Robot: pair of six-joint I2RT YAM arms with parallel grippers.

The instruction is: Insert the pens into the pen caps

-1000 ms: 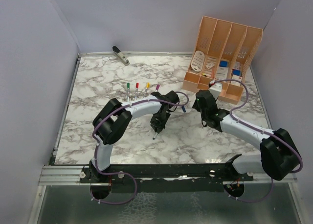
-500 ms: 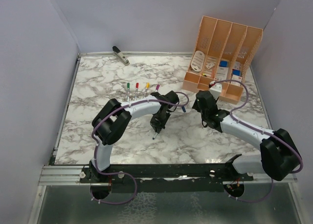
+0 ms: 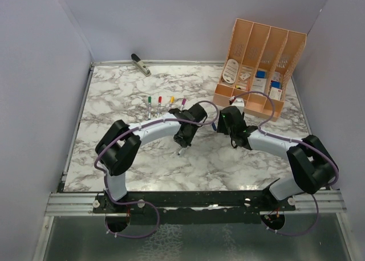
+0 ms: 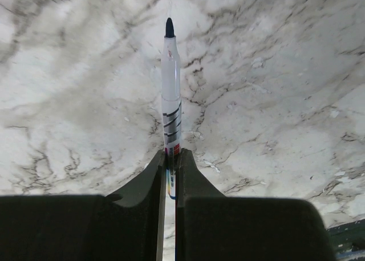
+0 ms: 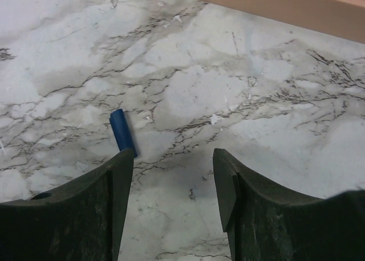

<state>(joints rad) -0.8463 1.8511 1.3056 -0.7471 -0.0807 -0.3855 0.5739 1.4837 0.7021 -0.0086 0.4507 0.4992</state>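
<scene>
We see the left gripper (image 4: 169, 161) closed tight on a pen (image 4: 171, 84), which it holds by the rear part of the barrel. The dark blue tip of the pen points away from the wrist camera, over the marble table (image 4: 274, 101). In the top view this pen hangs tilted below the gripper, and we cannot tell if its tip touches the table. The right gripper (image 5: 171, 170) is wide open and holds nothing. The blue cap (image 5: 122, 133) lies flat on the table, one end just at the tip of one finger (image 5: 108, 204), outside the gap. Four other pens (image 3: 160, 104) lie side by side beyond the left arm, with green, red, yellow and purple ends.
</scene>
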